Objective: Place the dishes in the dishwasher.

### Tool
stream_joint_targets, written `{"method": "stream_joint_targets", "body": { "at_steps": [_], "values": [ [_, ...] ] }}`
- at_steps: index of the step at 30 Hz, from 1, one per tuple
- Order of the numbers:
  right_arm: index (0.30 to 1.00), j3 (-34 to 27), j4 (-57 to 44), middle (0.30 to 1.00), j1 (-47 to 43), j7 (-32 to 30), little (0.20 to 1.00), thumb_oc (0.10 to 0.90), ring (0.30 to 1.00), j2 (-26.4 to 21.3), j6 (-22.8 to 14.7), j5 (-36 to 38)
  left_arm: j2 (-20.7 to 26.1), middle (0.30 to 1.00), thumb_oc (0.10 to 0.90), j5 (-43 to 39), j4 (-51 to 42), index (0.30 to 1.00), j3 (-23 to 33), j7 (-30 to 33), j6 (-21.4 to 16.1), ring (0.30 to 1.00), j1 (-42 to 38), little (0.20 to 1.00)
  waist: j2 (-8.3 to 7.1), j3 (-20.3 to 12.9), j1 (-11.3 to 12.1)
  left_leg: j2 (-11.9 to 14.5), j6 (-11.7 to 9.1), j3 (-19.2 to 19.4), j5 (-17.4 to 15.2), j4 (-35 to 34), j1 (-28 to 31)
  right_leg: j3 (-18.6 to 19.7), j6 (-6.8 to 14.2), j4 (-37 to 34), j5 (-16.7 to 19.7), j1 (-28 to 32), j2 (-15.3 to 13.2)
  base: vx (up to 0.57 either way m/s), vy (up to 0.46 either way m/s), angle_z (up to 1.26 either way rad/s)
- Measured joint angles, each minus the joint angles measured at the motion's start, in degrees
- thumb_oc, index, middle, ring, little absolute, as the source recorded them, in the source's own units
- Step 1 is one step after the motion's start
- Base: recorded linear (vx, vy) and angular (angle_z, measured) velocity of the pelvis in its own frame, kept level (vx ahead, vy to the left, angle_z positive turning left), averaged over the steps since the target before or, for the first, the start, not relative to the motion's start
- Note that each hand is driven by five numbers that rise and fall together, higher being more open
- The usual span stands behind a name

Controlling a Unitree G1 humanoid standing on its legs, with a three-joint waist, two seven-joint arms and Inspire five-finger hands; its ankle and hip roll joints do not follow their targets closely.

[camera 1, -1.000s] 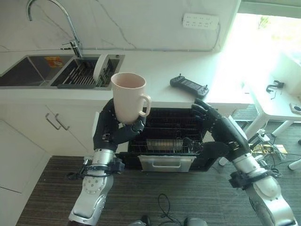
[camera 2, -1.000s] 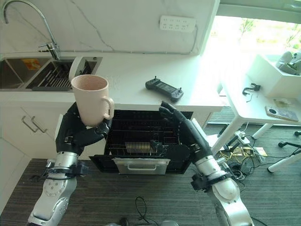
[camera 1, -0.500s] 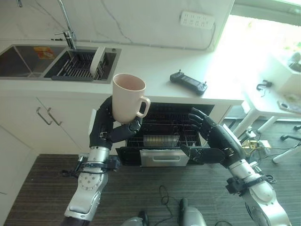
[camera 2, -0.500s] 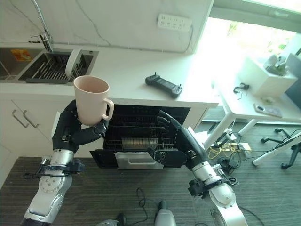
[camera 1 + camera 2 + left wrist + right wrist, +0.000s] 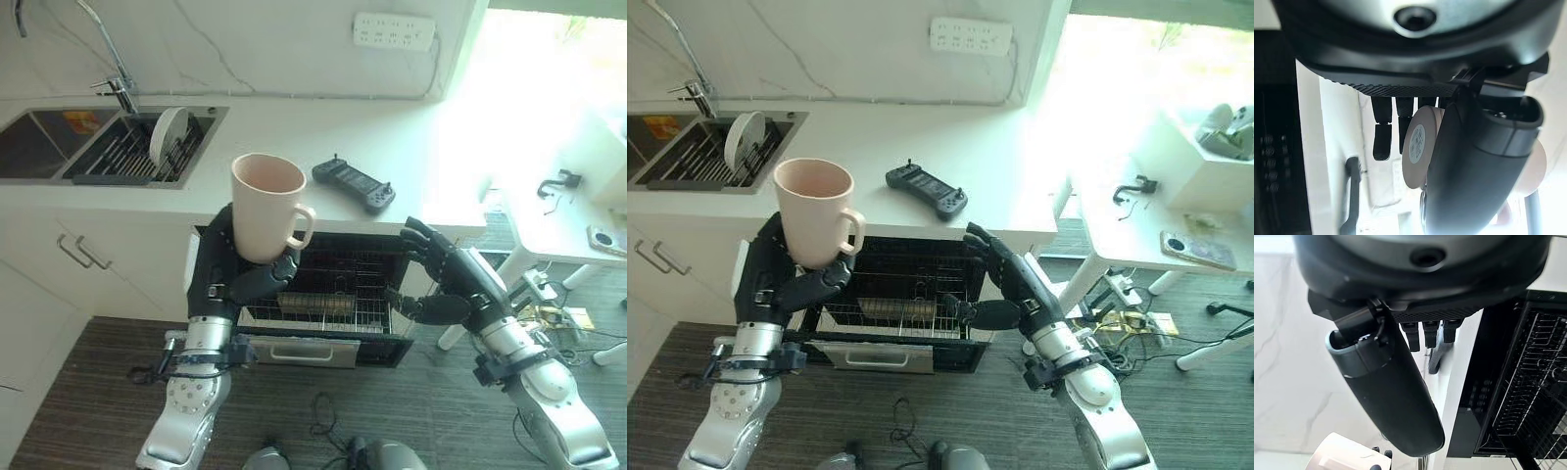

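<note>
**Pink mug held upright above the open dishwasher**

At the far left, a steel sink (image 5: 59, 147) is set into the white bench (image 5: 323, 137). Its nearer basin holds a dark wire drying rack (image 5: 132, 162) with one round white plate (image 5: 168, 134) standing on edge in it.

The left hand (image 5: 240, 269) holds a tall pale-pink ceramic mug (image 5: 266, 208) upright, mouth up and showing nothing inside, its loop handle turned toward the robot's right. The fingers are curled round the lower part of the mug's body and the thumb crosses under the handle; the left wrist view shows the mug's round base (image 5: 1418, 154) pressed against the thumb. The mug sits above the front edge of the bench, over the left part of the dishwasher opening.

Below the bench the black dishwasher (image 5: 323, 294) stands open, its wire rack (image 5: 323, 304) pulled partly out. A pale, ridged object lies in the rack.

On the bench, to the right of the mug, lies a black handheld controller (image 5: 354, 183), well apart from both hands.

The right hand (image 5: 446, 284) is at the right side of the dishwasher opening, fingers spread and relaxed, thumb pointing toward the rack, gripping nothing.
</note>
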Motion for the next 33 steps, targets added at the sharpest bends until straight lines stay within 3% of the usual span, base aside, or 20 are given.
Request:
{"method": "stream_joint_targets", "body": {
  "at_steps": [2, 4, 7, 9, 11, 14, 17, 21, 26, 33],
  "values": [
    [0.9, -0.07, -0.03, 0.9, -0.16, 0.07, 0.9, 0.8, 0.9, -1.13, -0.02, 1.21, 0.03, 0.3, 0.4, 1.23, 1.95, 0.3, 0.0, 2.64, -1.46, 0.3, -0.9, 0.3, -0.23, 0.12, -0.59, -0.03, 0.08, -1.87, -0.09, -0.63, 2.45, 0.05, -0.35, -2.07, 0.24, 2.0, 0.74, 0.05, 0.24, -0.26],
    [0.9, -0.61, -0.03, 0.9, -0.08, 0.29, 0.9, 0.8, 0.9, -2.55, -0.05, 2.32, 0.03, 0.3, 0.4, 3.94, 3.49, 0.3, -0.03, 3.75, -3.09, 0.3, -4.9, 0.3, -0.03, -0.02, -2.48, -0.19, 0.6, -1.45, -1.37, 2.41, 4.37, -0.37, -0.71, -4.22, 0.78, 2.12, 1.35, 0.1, 0.27, -0.11],
    [0.9, -0.51, -0.04, 0.9, -0.6, 1.43, 0.9, 0.8, 0.9, -2.4, 0.5, 2.36, -0.43, 0.3, 0.4, 7.73, 7.47, 0.3, -1.32, 6.49, -4.73, 0.3, -9.95, 0.3, 0.27, -0.19, -3.98, -0.1, 0.47, -0.42, -1.74, 0.95, 8.46, -1.48, -1.35, -3.58, 1.17, 1.1, 1.61, 0.07, 0.162, 0.15],
    [0.9, -0.41, -0.04, 0.9, -1.46, 1.6, 0.9, 0.8, 0.9, -1.92, 0.92, 3.59, -1.02, 0.3, 0.4, 9.17, 8.39, 0.3, -1.33, 9.1, -4.88, 0.3, -10.3, 0.3, 0.32, -0.32, -3.55, -0.69, -0.56, -0.19, -3.57, -1.08, 8.91, -1.09, -0.44, -2.42, 0.96, -0.42, 0.92, 0.05, 0.118, 0.03],
    [0.9, 0.11, -0.09, 0.9, -2.61, 1.58, 0.9, 0.8, 0.9, -1.14, 1.08, 5.56, -2.4, 0.3, 0.4, 11.62, 10.34, 0.3, -2.32, 12.52, -4.86, 0.3, -10.26, 0.3, 0.23, -0.35, -2.36, -2.69, 0.76, 0.59, -3.62, -0.68, 9.19, -0.74, 0.78, -1.64, 0.94, -0.86, -1.28, 0.05, 0.086, -0.02],
    [0.9, 1.95, -0.23, 0.9, -4.5, 1.33, 0.9, 0.8, 0.9, -0.5, 1.08, 5.75, -2.27, 0.3, 0.4, 15.12, 10.56, 0.3, -3.37, 14.76, -4.9, 0.3, -10.2, 0.3, 0.18, -1.31, -1.46, -4.6, 2.7, 1.23, -4.48, 0.56, 7.84, -0.55, 1.0, -1.5, 0.83, -1.81, -3.62, 0.04, 0.053, 0.02],
    [0.9, 2.71, -0.34, 0.9, -4.63, 1.3, 0.9, 0.8, 0.9, 0.73, 1.16, 8.32, -2.09, 0.3, 0.4, 18.15, 11.08, 0.3, -3.87, 16.92, -5.28, 0.3, -10.24, 0.3, -0.82, -2.7, -0.45, -5.92, 4.01, 1.42, -4.99, 1.13, 7.07, -0.3, 1.82, -1.67, 1.33, -2.1, -5.0, 0.05, 0.031, 0.04],
    [0.9, 3.59, -0.37, 0.9, -5.27, 1.13, 0.9, 0.8, 0.9, 2.85, 1.13, 11.99, -2.21, 0.3, 0.4, 18.96, 12.5, 0.3, -5.07, 18.72, -5.32, 0.3, -10.23, 0.3, -1.38, -4.5, -0.4, -6.11, 5.31, 1.97, -5.57, 2.3, 6.41, -0.23, 2.46, -2.13, 1.81, -2.08, -5.6, 0.02, 0.01, -0.02],
    [0.9, 4.99, -0.34, 0.9, -7.18, 0.4, 0.9, 0.8, 0.9, 2.98, 1.12, 14.71, -2.26, 0.3, 0.4, 20.61, 14.05, 0.3, -9.77, 19.52, -5.83, 0.3, -10.24, 0.3, -1.3, -4.55, -0.45, -6.12, 5.29, 2.48, -5.72, 2.75, 6.63, 0.18, 4.04, -2.08, 3.17, -2.07, -5.66, 0.02, 0.003, -0.05],
    [0.9, 5.56, -0.28, 0.9, -11.51, -0.19, 0.9, 0.8, 0.9, 3.1, 1.12, 17.69, -2.55, 0.3, 0.4, 21.33, 14.22, 0.3, -14.43, 19.11, -7.8, 0.3, -10.61, 0.3, -1.28, -4.57, -0.45, -5.99, 5.53, 2.55, -5.89, 2.63, 7.13, 0.31, 3.57, -1.65, 2.92, -1.97, -5.5, 0.0, -0.01, -0.02]
  ]
}}
